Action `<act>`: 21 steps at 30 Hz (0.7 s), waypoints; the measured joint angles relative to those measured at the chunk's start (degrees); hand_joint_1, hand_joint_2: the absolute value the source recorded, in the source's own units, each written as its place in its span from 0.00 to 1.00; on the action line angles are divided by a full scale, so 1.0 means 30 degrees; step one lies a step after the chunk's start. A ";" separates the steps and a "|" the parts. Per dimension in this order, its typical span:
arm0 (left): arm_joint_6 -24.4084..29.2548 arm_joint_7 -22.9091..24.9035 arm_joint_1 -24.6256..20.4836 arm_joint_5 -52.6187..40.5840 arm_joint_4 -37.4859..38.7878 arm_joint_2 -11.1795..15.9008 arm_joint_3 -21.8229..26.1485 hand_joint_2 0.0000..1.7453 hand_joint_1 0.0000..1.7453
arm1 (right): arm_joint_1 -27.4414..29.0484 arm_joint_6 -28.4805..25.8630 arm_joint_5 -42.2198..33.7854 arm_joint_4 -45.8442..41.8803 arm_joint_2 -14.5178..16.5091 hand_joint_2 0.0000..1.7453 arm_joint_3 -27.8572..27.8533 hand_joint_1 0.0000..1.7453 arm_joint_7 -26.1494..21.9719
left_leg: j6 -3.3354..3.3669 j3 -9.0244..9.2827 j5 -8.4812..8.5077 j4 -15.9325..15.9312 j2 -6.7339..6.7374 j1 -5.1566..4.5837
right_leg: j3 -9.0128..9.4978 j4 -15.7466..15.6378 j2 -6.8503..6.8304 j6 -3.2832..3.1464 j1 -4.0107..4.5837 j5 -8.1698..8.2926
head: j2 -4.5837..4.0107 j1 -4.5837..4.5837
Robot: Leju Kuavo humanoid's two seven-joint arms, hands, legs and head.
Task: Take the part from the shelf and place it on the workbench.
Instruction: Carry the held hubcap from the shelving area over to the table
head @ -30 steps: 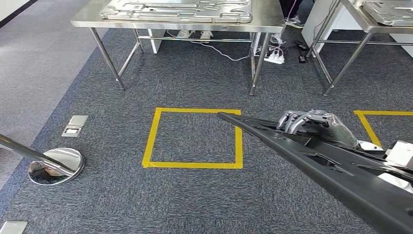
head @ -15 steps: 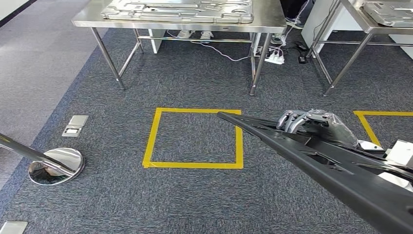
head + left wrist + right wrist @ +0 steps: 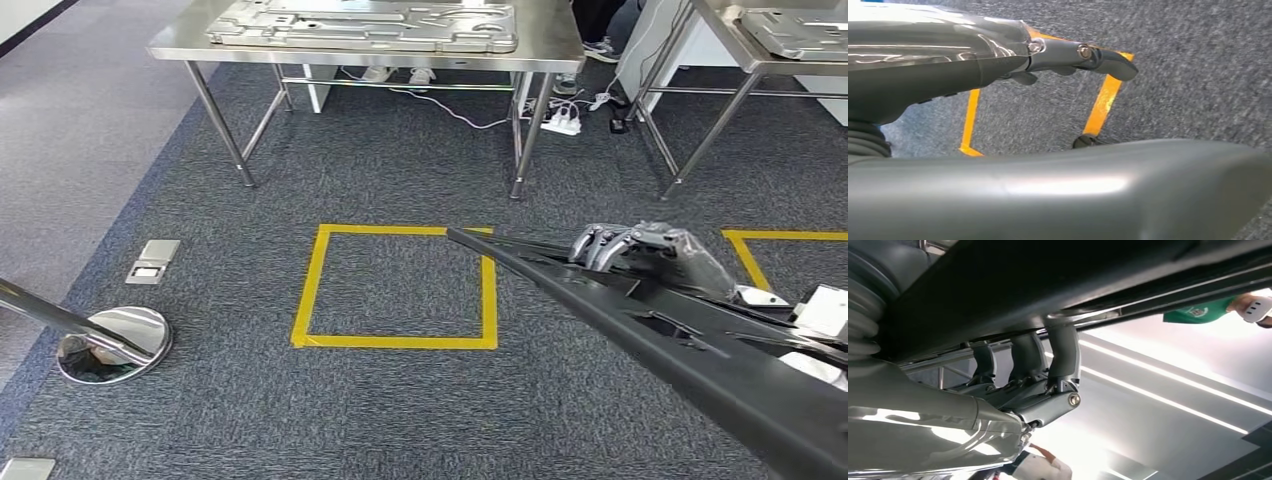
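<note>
The long black plastic part (image 3: 690,350) is off the shelf, right hand (image 3: 640,252) fingers curled around it over the carpet, steel tabletop (image 3: 540,40) ahead unreached; left hand (image 3: 998,55) holds nothing.

A: What covers the floor?
B: A dark grey carpet (image 3: 400,160), with a paler strip (image 3: 70,130) on the left. A square of yellow tape (image 3: 395,285) is stuck on it, and part of a second one (image 3: 760,250) at the right.
A: And the furniture?
B: Two steel tables (image 3: 560,40) at the far side, with cables (image 3: 565,115) on the floor between them. A round chrome base (image 3: 112,342) stands at left.
</note>
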 joint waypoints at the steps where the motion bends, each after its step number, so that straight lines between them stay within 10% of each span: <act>1: 0.0000 0.0000 0.0010 -0.0004 0.0000 -0.0015 0.0000 1.00 0.00 | 0.0021 0.0002 0.0000 0.0004 0.0000 1.00 0.0002 1.00 0.0002 | -0.0110 0.0025 -0.0080 0.0055 -0.0006 0.0075 | -0.0105 0.0001 -0.0006 0.0116 -0.0069 0.0301 | 0.0000 0.0000; 5: 0.0051 0.0004 0.0016 -0.0007 -0.0007 0.0017 0.0000 1.00 0.00 | 0.0017 0.0000 0.0005 0.0079 0.0018 1.00 0.0020 1.00 0.0018 | -0.0867 0.0043 -0.0736 0.0711 -0.0101 0.0387 | 0.1496 -0.3748 0.0117 0.0546 -0.0331 0.2394 | 0.0000 0.0026; 11: 0.0131 0.0046 -0.0023 -0.0062 -0.0007 -0.0024 0.0004 1.00 0.00 | -0.0014 -0.0022 0.0007 0.0182 0.0073 1.00 0.0117 1.00 0.0058 | -0.1316 -0.0300 -0.1454 0.1659 0.0113 0.0408 | 0.1692 -0.3944 0.0127 -0.0421 -0.0277 0.2103 | 0.0000 0.0031; 15: 0.0131 0.0056 -0.0022 -0.0064 -0.0007 -0.0026 0.0004 1.00 0.00 | -0.0027 -0.0027 0.0007 0.0191 0.0117 1.00 0.0142 1.00 0.0060 | -0.1356 -0.2869 -0.3072 0.6218 0.0343 0.0373 | 0.1859 -0.3947 -0.0084 -0.0701 -0.0184 0.1903 | 0.0000 0.0029; 17: 0.0131 0.0060 0.0021 -0.0064 -0.0007 -0.0026 0.0004 1.00 0.00 | -0.0036 -0.0033 0.0007 0.0195 0.0160 1.00 0.0148 1.00 0.0062 | -0.1200 -0.3090 -0.2261 0.5985 0.0352 0.0325 | 0.2041 -0.3946 -0.0108 -0.0735 -0.0135 0.1751 | 0.0000 0.0029; 21: 0.0137 0.0069 0.0013 -0.0080 -0.0007 -0.0015 0.0004 1.00 0.00 | -0.0096 -0.0073 0.0013 0.0215 0.0240 1.00 0.0162 1.00 0.0102 | -0.0668 -0.1503 -0.0003 0.1887 0.0421 0.0044 | 0.2449 -0.3978 -0.0108 -0.0496 -0.0075 0.1421 | 0.0000 0.0031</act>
